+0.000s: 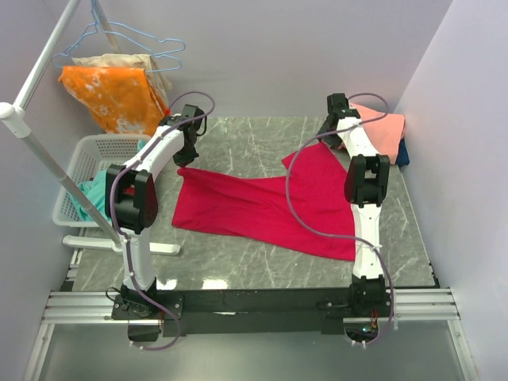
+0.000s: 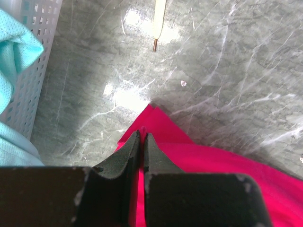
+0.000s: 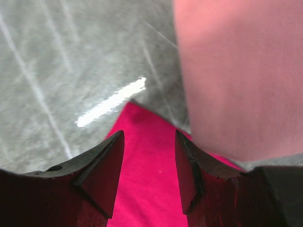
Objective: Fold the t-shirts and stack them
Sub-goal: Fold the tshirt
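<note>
The large crimson-red short-sleeved cotton t-shirt [image 1: 262,206] lies spread, a little rumpled, across the middle of the grey marbled table [image 1: 238,143]. An arm is at each of its far corners, probably so the far edge can be lifted and folded evenly. The left gripper [image 2: 142,135] has its jaws closed to a thin slit and appears to pinch the shirt's far left corner. The right gripper [image 3: 149,135] hovers over the far right corner with its jaws roughly half open and nothing between them. Just beside it, the folded salmon-pink t-shirt [image 1: 381,127] rests on the dark blue t-shirt [image 1: 403,152], which looks like the start of the stack. At the left edge, the white perforated plastic basket [image 1: 95,151] holds a crumpled teal mesh cloth [image 1: 89,194].
</note>
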Controlling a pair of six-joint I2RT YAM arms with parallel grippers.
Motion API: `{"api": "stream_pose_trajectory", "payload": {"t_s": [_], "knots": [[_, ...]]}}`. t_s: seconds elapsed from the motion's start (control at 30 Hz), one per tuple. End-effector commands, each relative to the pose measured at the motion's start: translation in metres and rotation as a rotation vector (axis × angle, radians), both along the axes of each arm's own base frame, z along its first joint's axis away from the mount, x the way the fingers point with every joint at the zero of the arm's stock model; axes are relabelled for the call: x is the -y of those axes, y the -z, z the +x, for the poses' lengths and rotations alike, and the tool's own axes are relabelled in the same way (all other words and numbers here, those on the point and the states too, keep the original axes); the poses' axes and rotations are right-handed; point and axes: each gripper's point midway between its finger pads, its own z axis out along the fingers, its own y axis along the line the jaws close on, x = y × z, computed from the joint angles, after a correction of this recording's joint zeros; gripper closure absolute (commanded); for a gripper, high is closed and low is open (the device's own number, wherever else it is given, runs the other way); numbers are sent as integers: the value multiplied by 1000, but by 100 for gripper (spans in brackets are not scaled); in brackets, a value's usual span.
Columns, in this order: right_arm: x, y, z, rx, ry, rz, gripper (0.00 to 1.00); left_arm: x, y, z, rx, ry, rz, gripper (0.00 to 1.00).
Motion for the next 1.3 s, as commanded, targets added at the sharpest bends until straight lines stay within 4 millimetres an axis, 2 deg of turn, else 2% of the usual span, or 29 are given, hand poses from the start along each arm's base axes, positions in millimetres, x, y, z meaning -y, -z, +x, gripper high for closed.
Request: {"api": "stream_pose_trajectory", "payload": {"t_s": [0.0, 0.37, 0.53, 0.73, 0.97, 1.27], "knots": [[-1, 3, -1, -22, 9, 45, 46, 3, -17, 7, 38, 9, -3, 99], [-10, 12, 7, -28, -32, 98, 46, 1, -20, 6, 45, 2, 3, 99], [-5, 15, 3, -50, -19, 96, 48, 0, -21, 6, 47, 1, 8, 98], [4, 22, -10, -113, -6, 69, 54, -1, -24, 6, 53, 0, 11, 98], [24, 19, -28, -182, -29, -38, 55, -1, -27, 7, 67, 2, 6, 98], [33, 36, -45, -274, -92, -105, 57, -1, -30, 6, 77, 4, 2, 98]]}}
